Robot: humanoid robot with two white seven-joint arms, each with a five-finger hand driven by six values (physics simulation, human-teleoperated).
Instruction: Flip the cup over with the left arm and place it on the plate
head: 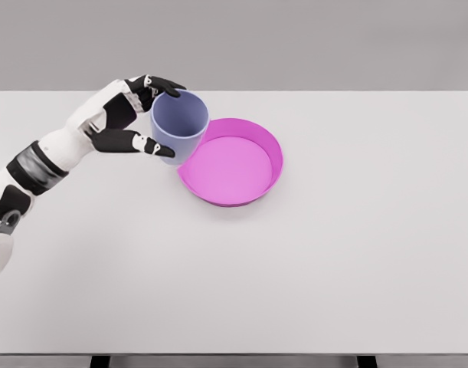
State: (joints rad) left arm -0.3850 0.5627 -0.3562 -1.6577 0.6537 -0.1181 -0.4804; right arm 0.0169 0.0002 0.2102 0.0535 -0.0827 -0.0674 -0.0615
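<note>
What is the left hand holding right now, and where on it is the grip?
The left hand holds the blue cup by its upper side wall, near the rim, beside the pink plate.

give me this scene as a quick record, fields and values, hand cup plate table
left hand: shut on the cup, fingers at the far rim, thumb on the near side
right hand: not in view
cup: blue-violet, opening facing up toward the camera, at the plate's left rim
plate: magenta, shallow with a raised wall, nothing inside
table: white, carries the plate
task state: cup not yet set in the plate
</note>
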